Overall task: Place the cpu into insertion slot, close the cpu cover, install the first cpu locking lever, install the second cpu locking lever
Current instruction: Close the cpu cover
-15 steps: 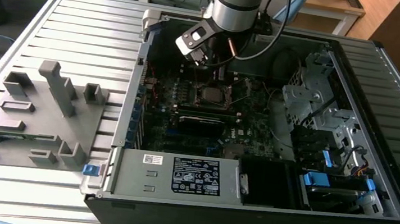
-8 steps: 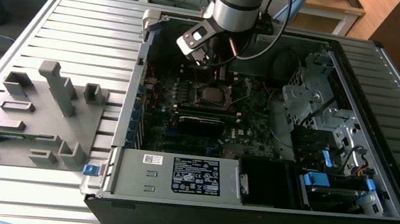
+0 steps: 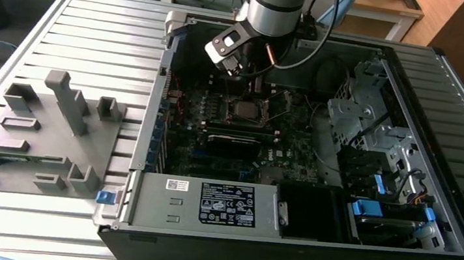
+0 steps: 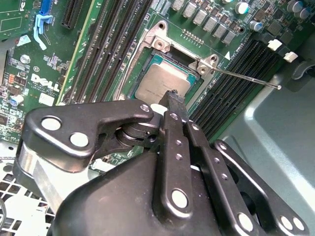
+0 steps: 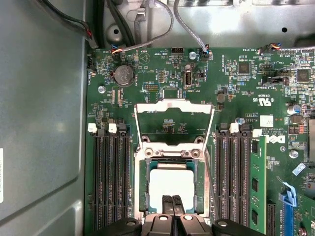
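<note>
While the pincer [image 5: 172, 201] has its fingers pinched narrow with nothing between them, the tips sit right at the near edge of the cpu [image 5: 170, 181]; can't tell if they touch it. The cpu lies flat in the insertion slot [image 5: 142, 187], directly under and ahead of the tips. The cpu cover [image 5: 174, 105] is beyond the chip, swung open. A locking lever [image 4: 246, 77] sticks out unlatched, off to one side of the fingers.
</note>
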`<state>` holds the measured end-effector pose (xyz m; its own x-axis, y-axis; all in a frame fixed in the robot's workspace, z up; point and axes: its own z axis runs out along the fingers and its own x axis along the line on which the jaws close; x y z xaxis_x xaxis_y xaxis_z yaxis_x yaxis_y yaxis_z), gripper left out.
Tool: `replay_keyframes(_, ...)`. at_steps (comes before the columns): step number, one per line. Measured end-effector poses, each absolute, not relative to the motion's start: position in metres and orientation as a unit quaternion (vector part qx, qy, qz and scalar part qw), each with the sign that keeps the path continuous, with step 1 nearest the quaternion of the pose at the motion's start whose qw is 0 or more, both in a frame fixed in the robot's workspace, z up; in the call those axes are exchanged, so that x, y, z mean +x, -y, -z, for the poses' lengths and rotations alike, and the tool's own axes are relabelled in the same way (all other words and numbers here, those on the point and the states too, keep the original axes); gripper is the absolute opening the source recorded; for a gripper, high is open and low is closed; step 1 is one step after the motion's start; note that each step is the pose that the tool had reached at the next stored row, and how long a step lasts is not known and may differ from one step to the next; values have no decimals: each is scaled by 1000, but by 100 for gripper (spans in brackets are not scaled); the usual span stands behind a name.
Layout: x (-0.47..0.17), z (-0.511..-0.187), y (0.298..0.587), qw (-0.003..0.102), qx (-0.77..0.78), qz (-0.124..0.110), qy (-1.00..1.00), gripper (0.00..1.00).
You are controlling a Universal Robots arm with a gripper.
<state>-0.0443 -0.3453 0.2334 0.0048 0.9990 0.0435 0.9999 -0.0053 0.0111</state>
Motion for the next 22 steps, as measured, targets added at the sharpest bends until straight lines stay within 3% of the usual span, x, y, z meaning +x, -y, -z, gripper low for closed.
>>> replay_keyframes(22, -44, -245, 345, 12, -709, 19, 705, 11)
